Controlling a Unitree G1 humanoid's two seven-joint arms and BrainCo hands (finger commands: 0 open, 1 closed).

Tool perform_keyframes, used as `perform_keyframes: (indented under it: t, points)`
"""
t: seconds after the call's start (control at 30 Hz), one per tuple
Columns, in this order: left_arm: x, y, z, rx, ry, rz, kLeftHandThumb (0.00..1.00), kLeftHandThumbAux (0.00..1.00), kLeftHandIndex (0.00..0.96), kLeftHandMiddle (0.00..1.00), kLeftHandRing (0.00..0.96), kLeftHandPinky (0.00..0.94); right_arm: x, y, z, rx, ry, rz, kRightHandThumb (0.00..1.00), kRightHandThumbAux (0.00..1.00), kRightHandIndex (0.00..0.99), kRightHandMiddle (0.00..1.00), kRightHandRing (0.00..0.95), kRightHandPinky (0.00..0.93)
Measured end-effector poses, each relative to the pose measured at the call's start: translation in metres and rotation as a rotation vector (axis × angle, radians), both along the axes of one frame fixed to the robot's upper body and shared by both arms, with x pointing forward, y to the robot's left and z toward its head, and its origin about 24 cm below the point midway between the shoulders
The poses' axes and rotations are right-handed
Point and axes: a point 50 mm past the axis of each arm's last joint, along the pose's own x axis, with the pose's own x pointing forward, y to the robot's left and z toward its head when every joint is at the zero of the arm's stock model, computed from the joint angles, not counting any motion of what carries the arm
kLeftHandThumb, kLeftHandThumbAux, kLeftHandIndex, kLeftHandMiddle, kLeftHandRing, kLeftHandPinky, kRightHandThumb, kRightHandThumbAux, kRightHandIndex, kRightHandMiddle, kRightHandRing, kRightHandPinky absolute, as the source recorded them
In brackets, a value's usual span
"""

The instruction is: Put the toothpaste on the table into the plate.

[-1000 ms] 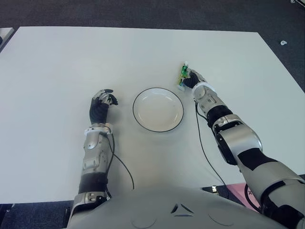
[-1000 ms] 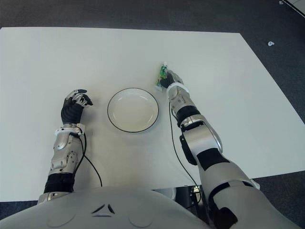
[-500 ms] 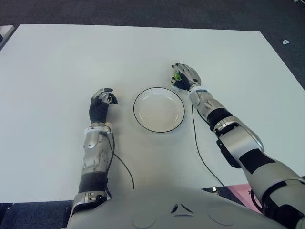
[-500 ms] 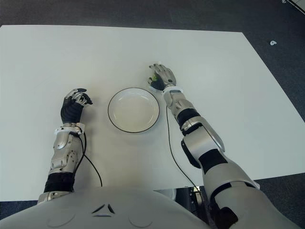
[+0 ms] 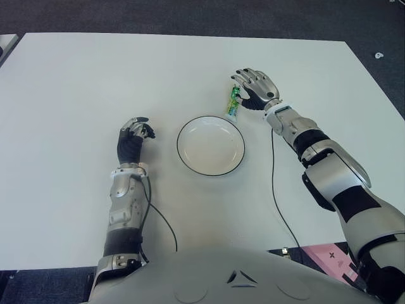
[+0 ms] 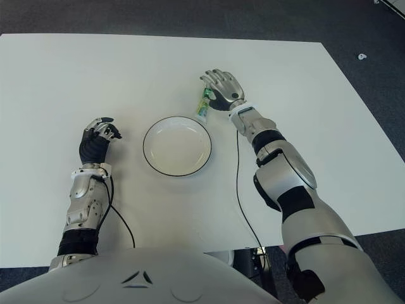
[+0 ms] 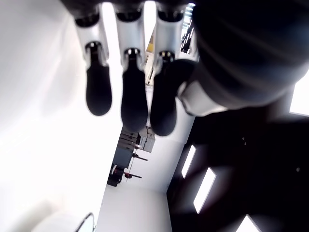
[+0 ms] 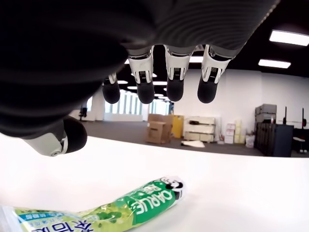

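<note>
A green toothpaste tube lies on the white table, just beyond the far right rim of the white, black-rimmed plate. Nothing is in the plate. My right hand hovers just right of the tube, fingers spread, holding nothing. In the right wrist view the tube lies flat on the table under the open fingers, apart from them. My left hand shows to the left of the plate, its fingers curled around nothing.
A black cable runs from my right arm over the table toward the near edge. Another cable loops by my left forearm. Dark floor lies past the table's far edge.
My right hand, open at the tube one second ago, has risen and drawn slightly right. The tube now lies a little nearer the plate. The left hand has not moved.
</note>
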Motion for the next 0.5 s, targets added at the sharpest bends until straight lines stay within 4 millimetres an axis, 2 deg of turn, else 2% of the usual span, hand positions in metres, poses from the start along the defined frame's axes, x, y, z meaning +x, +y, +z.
perform_keyframes:
  t: [0.23, 0.5]
  points:
    - [0.000, 0.000, 0.000, 0.002, -0.001, -0.002, 0.717, 0.716, 0.436, 0.618, 0.600, 0.552, -0.002, 0.002, -0.003, -0.036, -0.006, 0.024, 0.685, 0.378, 0.000, 0.000, 0.000, 0.000]
    - [0.000, -0.001, 0.001, 0.004, -0.001, -0.004, 0.716, 0.717, 0.436, 0.613, 0.600, 0.557, -0.012, 0.001, -0.023, -0.170, 0.004, 0.086, 0.719, 0.377, 0.000, 0.000, 0.000, 0.000]
